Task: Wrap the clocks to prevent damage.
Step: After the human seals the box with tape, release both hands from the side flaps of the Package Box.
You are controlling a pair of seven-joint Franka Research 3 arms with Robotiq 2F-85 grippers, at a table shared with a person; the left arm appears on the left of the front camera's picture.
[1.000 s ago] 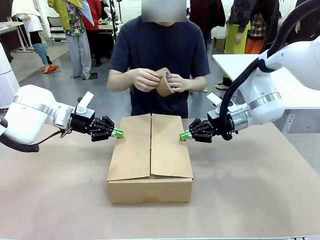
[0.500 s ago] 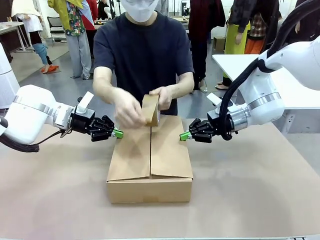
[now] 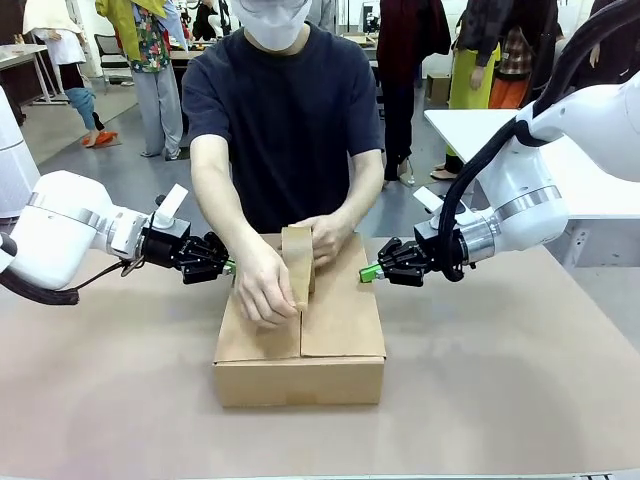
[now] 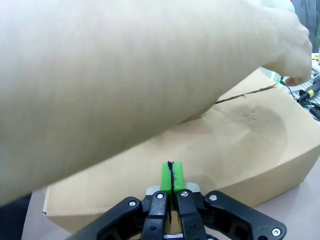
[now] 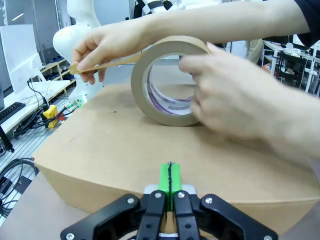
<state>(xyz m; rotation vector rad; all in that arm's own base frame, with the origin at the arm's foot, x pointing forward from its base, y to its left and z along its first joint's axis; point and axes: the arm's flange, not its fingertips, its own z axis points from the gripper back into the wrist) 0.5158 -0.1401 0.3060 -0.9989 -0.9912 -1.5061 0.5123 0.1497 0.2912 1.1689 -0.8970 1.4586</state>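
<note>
Person's hands (image 3: 270, 285) running tape roll (image 5: 167, 82) along carton (image 3: 300, 345) seam. Left gripper (image 3: 228, 267), right gripper (image 3: 370, 271) pressing carton sides, pinched closed, empty. Clocks likely inside: fragile, lifting by carton base.

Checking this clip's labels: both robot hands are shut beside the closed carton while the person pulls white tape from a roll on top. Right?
Not quite. The tape roll is brown, not white, as the right wrist view shows. The rest holds: left hand and right hand are shut beside the closed carton.
</note>
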